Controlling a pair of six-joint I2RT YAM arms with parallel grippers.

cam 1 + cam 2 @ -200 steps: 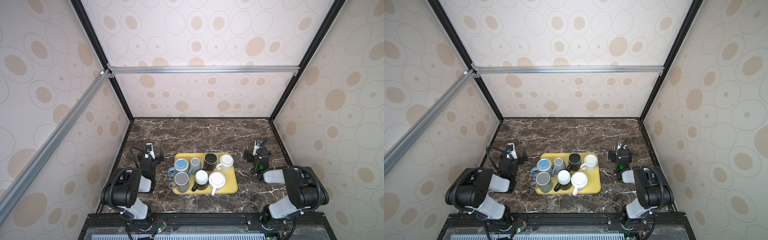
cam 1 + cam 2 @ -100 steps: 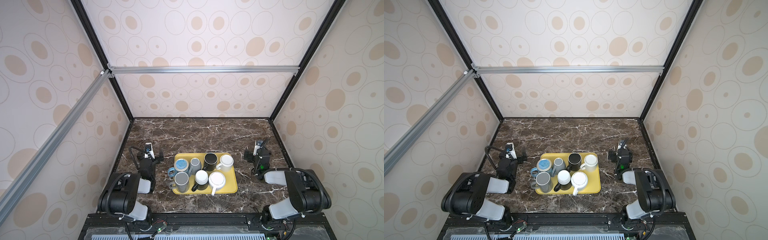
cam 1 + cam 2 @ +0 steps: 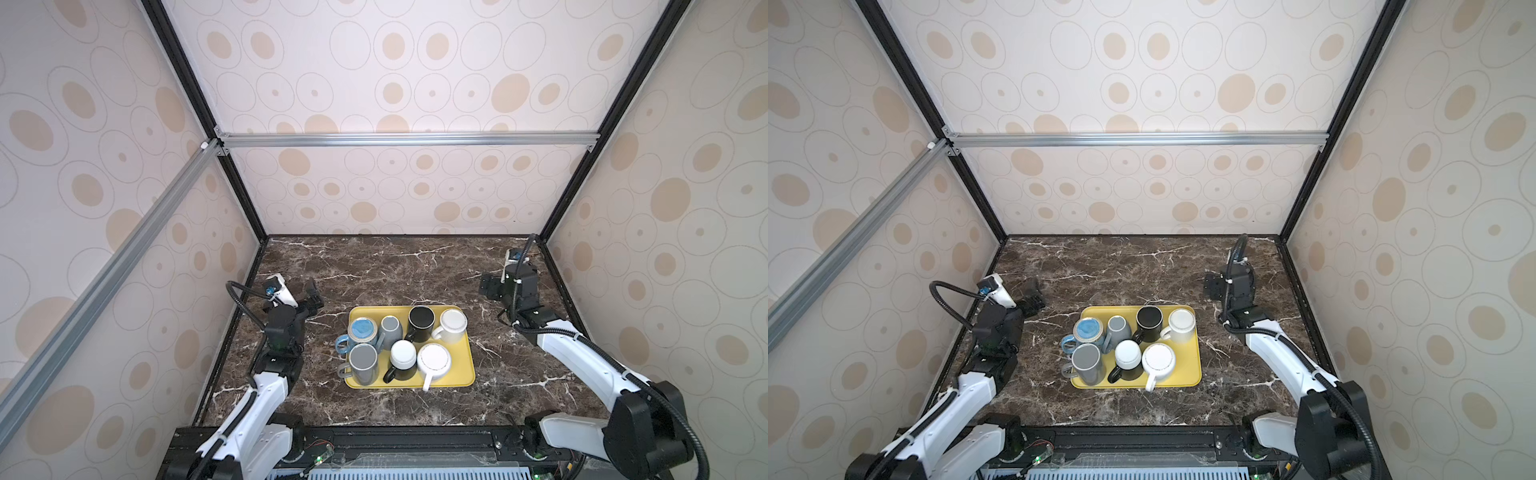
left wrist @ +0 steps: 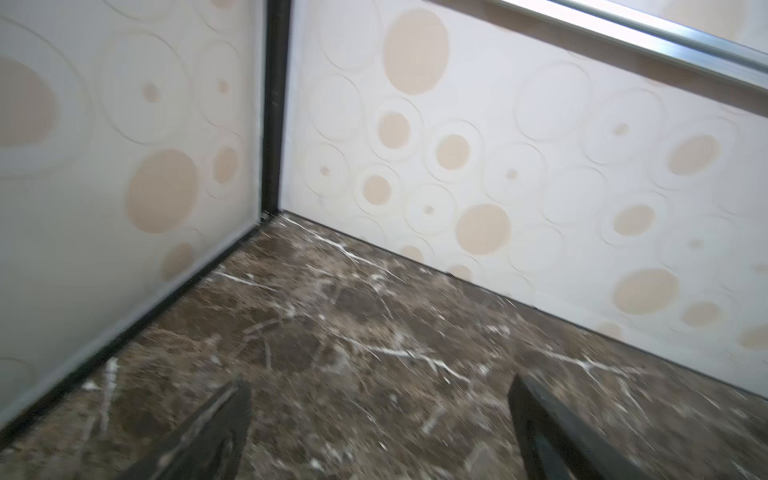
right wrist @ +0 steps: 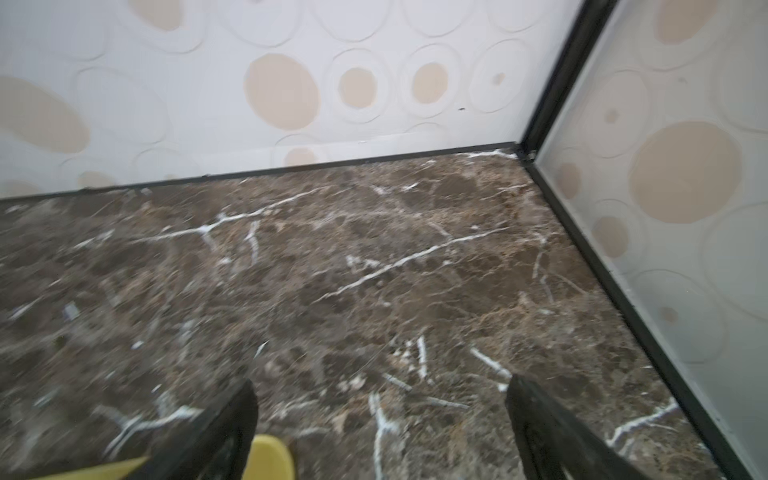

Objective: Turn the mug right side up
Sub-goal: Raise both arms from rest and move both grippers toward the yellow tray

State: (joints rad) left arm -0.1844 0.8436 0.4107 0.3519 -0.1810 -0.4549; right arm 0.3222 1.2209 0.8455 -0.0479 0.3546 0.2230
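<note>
Several mugs stand close together on a yellow tray at the middle front of the marble table. A white mug at the tray's front right shows a flat closed top, as if bottom up. A black mug beside it also has a flat white top. My left gripper hovers left of the tray, open and empty. My right gripper hovers right of the tray, open and empty.
Also on the tray are a blue mug, two grey mugs, a black mug and a cream mug. Patterned walls close the table on three sides. A corner of the tray shows by the right gripper's finger.
Both arms have unfolded from their low rest pose and carried the grippers a little up and toward the back wall. The mugs have not moved.
</note>
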